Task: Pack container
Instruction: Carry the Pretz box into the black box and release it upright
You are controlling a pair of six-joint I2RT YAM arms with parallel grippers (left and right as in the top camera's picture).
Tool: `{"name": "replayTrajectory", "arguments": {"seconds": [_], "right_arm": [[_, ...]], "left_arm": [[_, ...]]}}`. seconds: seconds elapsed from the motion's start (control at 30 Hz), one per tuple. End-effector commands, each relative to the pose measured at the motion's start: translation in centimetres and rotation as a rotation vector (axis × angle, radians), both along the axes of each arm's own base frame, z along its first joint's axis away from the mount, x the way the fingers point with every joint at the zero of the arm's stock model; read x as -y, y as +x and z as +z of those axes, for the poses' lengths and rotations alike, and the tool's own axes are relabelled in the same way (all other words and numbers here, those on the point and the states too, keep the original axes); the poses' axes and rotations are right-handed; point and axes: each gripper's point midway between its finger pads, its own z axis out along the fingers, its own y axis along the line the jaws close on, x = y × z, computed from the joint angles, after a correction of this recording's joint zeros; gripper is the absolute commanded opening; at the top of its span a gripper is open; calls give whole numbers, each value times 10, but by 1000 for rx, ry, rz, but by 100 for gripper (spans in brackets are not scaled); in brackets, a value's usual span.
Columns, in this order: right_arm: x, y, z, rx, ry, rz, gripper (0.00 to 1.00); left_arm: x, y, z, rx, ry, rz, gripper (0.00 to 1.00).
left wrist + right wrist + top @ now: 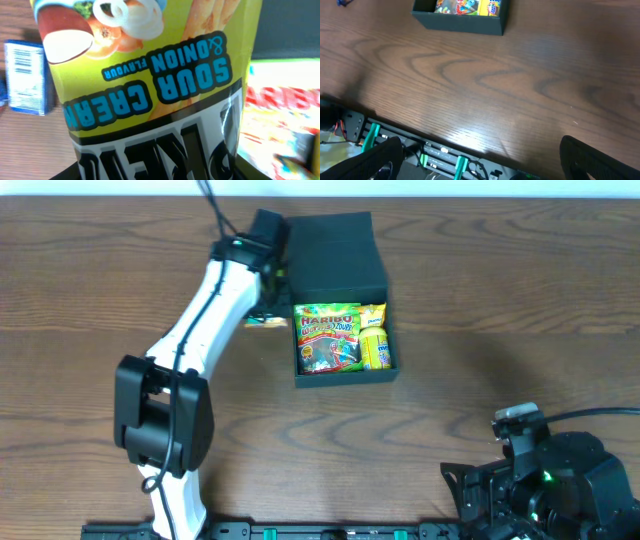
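Note:
The black cardboard container (345,377) stands at the table's middle back, its flap lid (335,255) folded open behind it. Inside lie a green Haribo packet (327,335) and a yellow packet (374,345). My left gripper (268,298) is at the container's left wall, shut on a yellow sour cream and onion snack packet (150,65) that fills the left wrist view. One end of the packet shows in the overhead view (264,321). The container also shows in the right wrist view (460,22). My right gripper (485,165) is open and empty near the table's front right.
A small blue and white box (27,77) lies on the wood left of the held packet. The Haribo packet shows blurred at the right of the left wrist view (287,115). A black rail with green clamps (435,160) runs along the table's front edge.

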Motion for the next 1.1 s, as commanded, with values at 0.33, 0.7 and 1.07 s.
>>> {"name": "replayTrajectory", "arguments": {"seconds": [0.33, 0.7, 1.07], "right_arm": [[1, 1, 4, 17, -4, 5, 99], [1, 1, 4, 17, -4, 5, 99], [1, 1, 4, 17, -4, 5, 99]], "left_arm": [[92, -42, 11, -26, -94, 23, 54], [103, -66, -13, -95, -78, 91, 54], [91, -83, -35, -160, -28, 94, 56]]}}
